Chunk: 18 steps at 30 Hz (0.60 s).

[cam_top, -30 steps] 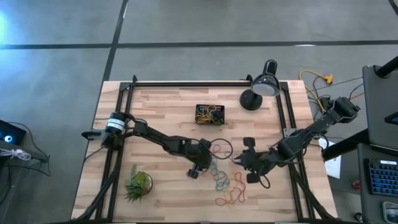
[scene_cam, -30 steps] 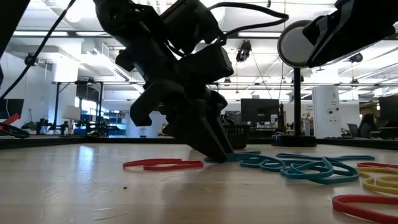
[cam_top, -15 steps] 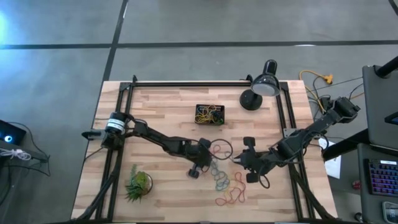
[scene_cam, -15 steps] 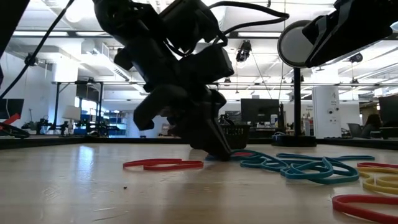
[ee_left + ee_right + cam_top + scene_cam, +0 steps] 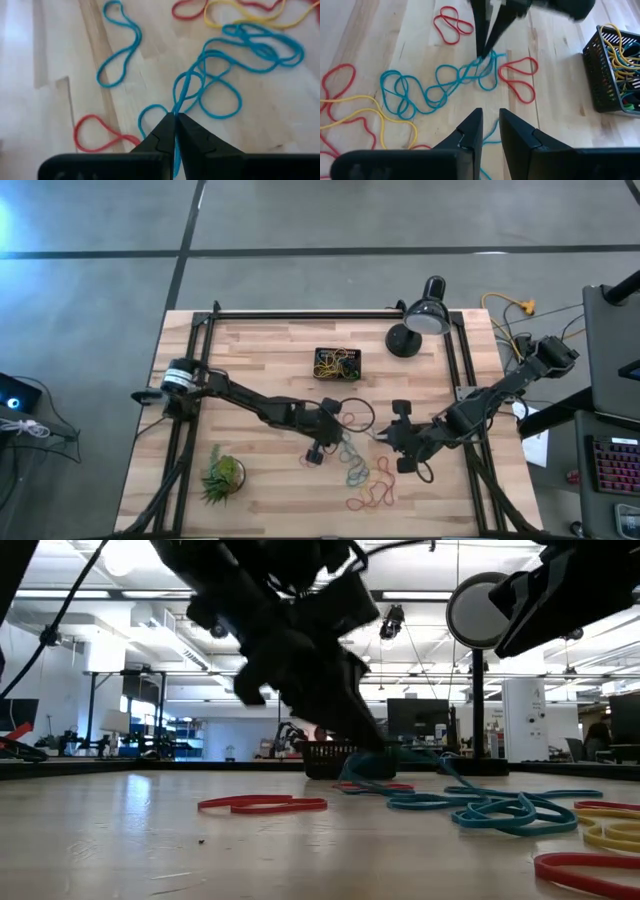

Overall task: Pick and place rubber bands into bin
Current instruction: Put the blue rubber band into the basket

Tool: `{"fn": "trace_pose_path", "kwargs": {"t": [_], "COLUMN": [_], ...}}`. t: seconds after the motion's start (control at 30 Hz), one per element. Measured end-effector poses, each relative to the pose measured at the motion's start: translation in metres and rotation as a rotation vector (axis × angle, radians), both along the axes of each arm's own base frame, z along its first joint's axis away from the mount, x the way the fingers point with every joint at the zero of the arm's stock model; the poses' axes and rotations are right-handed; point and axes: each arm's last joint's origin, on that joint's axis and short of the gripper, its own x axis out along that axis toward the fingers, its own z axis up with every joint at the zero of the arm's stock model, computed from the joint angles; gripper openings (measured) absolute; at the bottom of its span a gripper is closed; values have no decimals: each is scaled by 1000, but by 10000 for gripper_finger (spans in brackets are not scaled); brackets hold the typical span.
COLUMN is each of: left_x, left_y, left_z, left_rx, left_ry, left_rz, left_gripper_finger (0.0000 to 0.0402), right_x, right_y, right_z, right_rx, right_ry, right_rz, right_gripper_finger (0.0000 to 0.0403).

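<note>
1. Your left gripper (image 5: 175, 120) is pinched tight on a blue rubber band (image 5: 187, 82), near the middle of the desk (image 5: 260, 350), just right of centre.
2. In the left wrist view the blue strand runs straight out from between the closed fingertips into a tangle of blue loops (image 5: 250, 50) lying on the wood.
3. In the low view the left gripper (image 5: 365, 755) sits raised off the desk, with blue strands stretched down from it to the pile (image 5: 480, 808).
4. Your right gripper (image 5: 490, 127) waits just right of the pile, well above the desk, its fingers only a narrow gap apart and holding nothing.
5. More rubber bands lie loose around the blue ones: red loops (image 5: 451, 24) on the left, another red loop (image 5: 520, 75) toward the bin, and yellow (image 5: 365, 120) on the near side.
6. The bin (image 5: 337, 364) stands farther back, centre of the desk, already holding a heap of mixed bands.
7. A black desk lamp (image 5: 418, 325) stands at the far right; a green plant (image 5: 222, 475) sits at the near left.
</note>
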Motion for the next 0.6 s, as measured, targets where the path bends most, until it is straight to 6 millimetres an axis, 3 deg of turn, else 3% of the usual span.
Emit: {"fn": "trace_pose_path", "kwargs": {"t": [0.3,0.6], "left_x": [-7,-15], "left_y": [-1,4], "left_z": [30,10], "left_rx": [-24,85], "left_ry": [-69,87], "left_rz": [-16,71], "left_gripper_finger": [1,0], "right_x": [-2,-2], "right_y": [-1,-1], "right_z": [-4,-5], "right_rx": [-6,-2], "right_ry": [13,12], "right_rz": [-3,-6], "right_gripper_finger": [56,56]}}
